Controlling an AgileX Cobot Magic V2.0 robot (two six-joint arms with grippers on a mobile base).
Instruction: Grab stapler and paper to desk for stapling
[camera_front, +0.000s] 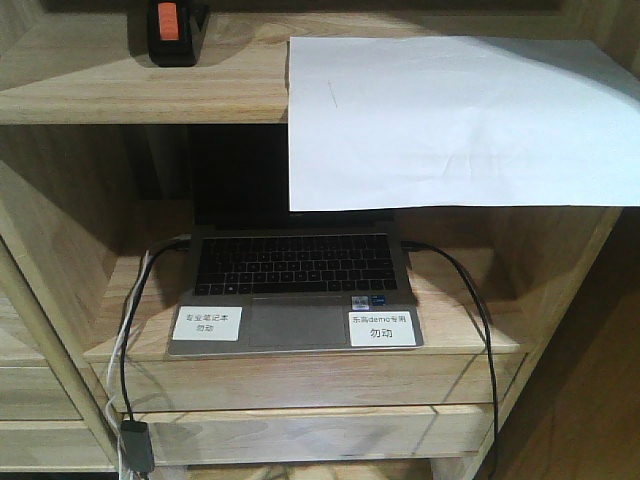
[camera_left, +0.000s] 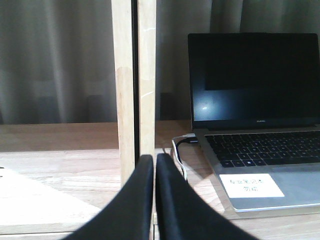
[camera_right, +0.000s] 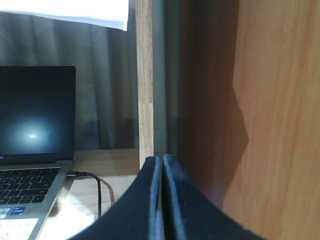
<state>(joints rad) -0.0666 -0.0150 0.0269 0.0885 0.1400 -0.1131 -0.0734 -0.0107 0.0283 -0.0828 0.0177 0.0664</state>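
Observation:
The black stapler (camera_front: 172, 30) with an orange-red top stands on the upper shelf at the far left. The white paper (camera_front: 450, 120) lies on that same shelf to the right, and its front half hangs over the shelf edge. One corner of the paper (camera_right: 75, 10) shows at the top of the right wrist view. My left gripper (camera_left: 154, 158) is shut on nothing, low in front of a wooden post (camera_left: 134, 75). My right gripper (camera_right: 162, 159) is also shut and empty, close to the shelf's right upright (camera_right: 145, 75). Neither gripper appears in the front view. The desk is out of view.
An open laptop (camera_front: 295, 290) sits on the lower shelf, with cables (camera_front: 480, 330) running off both sides. Below it is a drawer front (camera_front: 300, 380). The reddish-brown panel (camera_right: 270, 100) stands right of my right gripper. A charger brick (camera_front: 137, 445) hangs low at the left.

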